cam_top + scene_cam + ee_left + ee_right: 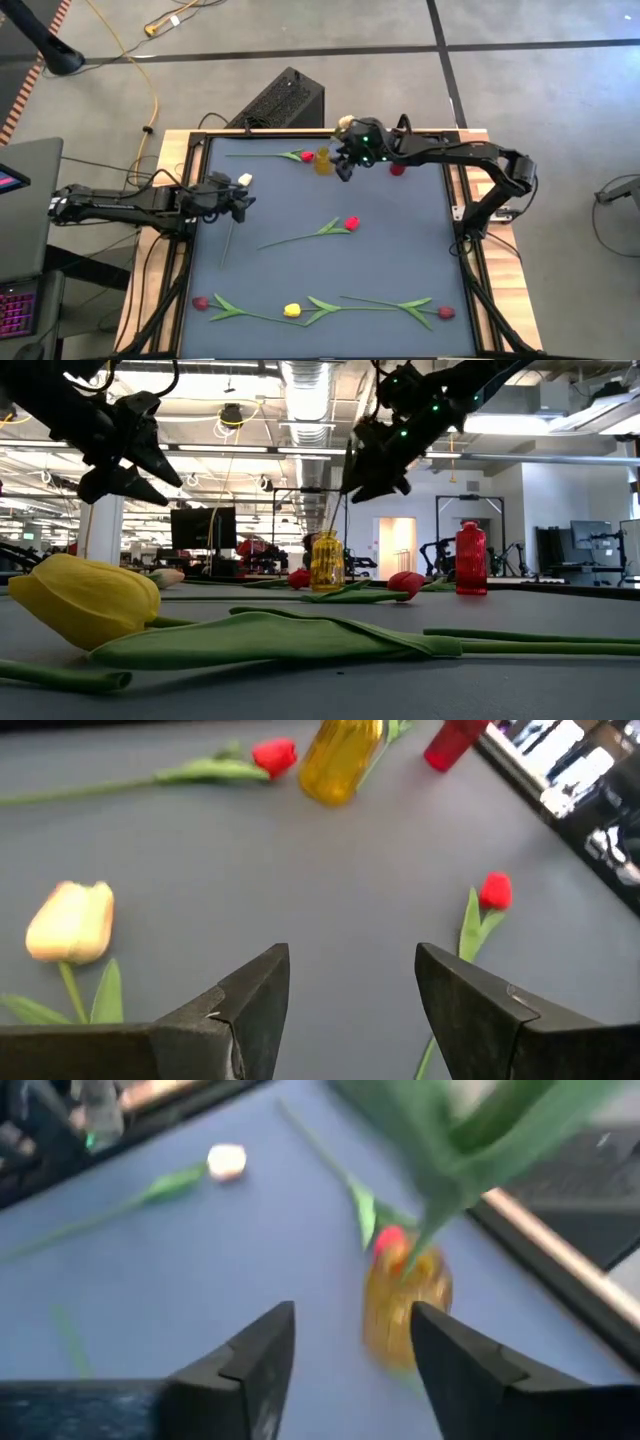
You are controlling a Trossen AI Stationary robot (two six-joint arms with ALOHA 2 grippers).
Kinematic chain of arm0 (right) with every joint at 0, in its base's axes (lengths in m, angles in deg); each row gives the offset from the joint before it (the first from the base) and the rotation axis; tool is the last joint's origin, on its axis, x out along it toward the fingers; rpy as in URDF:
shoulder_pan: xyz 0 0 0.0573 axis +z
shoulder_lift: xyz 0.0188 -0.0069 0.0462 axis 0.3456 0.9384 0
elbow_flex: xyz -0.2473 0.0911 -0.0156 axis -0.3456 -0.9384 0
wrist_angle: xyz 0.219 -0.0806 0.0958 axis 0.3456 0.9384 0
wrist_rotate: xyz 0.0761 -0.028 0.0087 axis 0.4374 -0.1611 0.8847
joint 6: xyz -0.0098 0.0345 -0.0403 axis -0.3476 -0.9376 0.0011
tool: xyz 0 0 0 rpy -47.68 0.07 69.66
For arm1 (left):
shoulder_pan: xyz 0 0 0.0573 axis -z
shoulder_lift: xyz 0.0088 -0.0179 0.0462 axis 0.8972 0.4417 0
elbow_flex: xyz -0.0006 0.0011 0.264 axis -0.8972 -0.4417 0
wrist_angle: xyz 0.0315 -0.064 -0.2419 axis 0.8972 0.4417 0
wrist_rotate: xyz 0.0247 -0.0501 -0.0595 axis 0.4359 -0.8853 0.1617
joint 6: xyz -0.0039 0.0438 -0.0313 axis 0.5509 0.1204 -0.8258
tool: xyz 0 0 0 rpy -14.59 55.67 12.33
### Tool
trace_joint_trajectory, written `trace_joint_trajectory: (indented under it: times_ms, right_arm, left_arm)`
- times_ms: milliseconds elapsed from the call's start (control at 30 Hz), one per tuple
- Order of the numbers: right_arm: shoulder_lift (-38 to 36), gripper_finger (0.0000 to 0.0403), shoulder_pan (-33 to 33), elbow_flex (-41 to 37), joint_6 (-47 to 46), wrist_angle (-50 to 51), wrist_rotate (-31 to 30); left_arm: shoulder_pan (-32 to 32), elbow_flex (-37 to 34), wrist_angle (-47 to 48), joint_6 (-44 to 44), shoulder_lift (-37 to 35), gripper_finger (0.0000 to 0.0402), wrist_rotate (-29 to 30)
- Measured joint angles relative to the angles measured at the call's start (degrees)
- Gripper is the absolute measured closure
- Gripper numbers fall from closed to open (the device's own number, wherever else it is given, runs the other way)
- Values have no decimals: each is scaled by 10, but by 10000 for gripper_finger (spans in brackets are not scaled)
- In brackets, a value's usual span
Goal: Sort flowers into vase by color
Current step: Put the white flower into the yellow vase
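High view: my right gripper (347, 165) hangs with its fingers spread and nothing between them, just beside the yellow vase (323, 160), where a green stem (440, 1200) stands. My left gripper (243, 205) waits open above the cream tulip (245, 180). One red tulip lies with its head right beside the vase; the other flowers (351, 222) lie scattered farther off.

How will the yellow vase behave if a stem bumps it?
The yellow vase looks tall and narrow on a small base, so it may tip easily. It appears translucent and thin, probably light. It stands free on the table, so a nudge would likely slide it.
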Motion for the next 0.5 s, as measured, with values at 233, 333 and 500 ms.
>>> trace_joint_trajectory:
  times_ms: [233,333,500]
  right_arm:
    - [-53,143,19,0,-11,124,24]
    - [-75,143,40,0,-19,162,25]
    - [-101,143,74,0,-38,175,25]
  left_arm:
    - [0,0,25,-10,21,196,-108]
    - [0,1,41,-31,48,196,-139]
    - [0,21,66,-36,104,196,-162]
